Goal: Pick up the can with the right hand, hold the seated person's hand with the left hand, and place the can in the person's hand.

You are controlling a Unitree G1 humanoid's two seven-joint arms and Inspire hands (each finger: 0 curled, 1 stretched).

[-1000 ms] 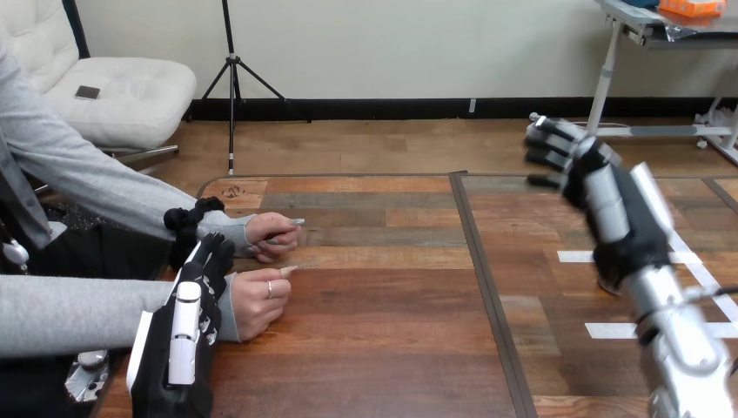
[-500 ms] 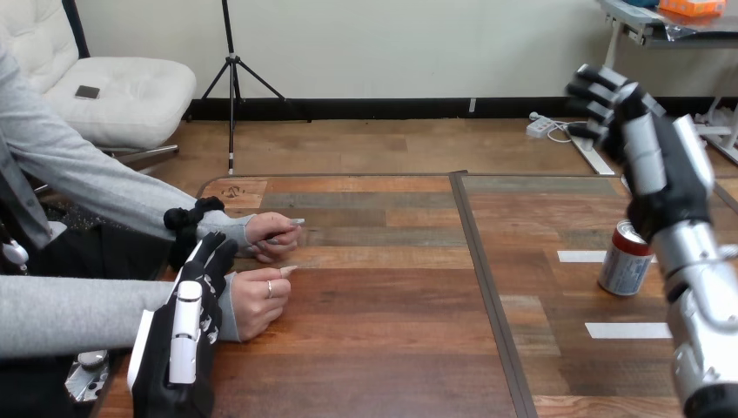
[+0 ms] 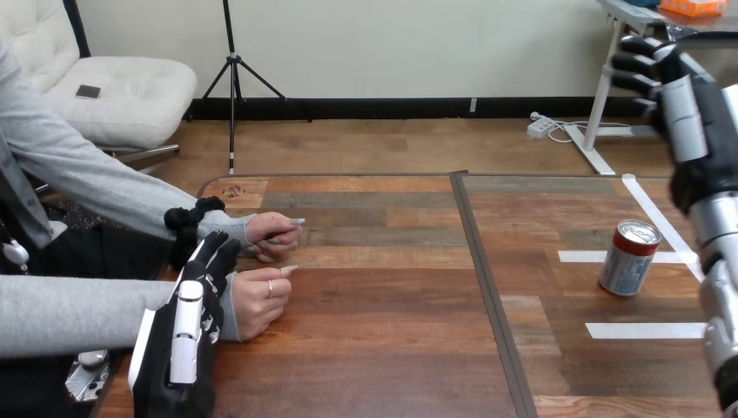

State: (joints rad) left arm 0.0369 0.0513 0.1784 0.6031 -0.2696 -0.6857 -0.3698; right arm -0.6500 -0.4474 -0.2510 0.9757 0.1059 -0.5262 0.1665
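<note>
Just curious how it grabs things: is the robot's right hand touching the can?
Apart. The head view shows the right hand raised well above the can, which stands alone on the table, a clear gap between them.

A soda can (image 3: pixel 629 258), red-rimmed with a pale body (silver lid up), stands upright on the wooden table (image 3: pixel 392 348) at right, well apart from the person's hands (image 3: pixel 259 300), loosely curled at left.

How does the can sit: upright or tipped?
Upright. The can stands on its base on the table, silver top facing up.
</note>
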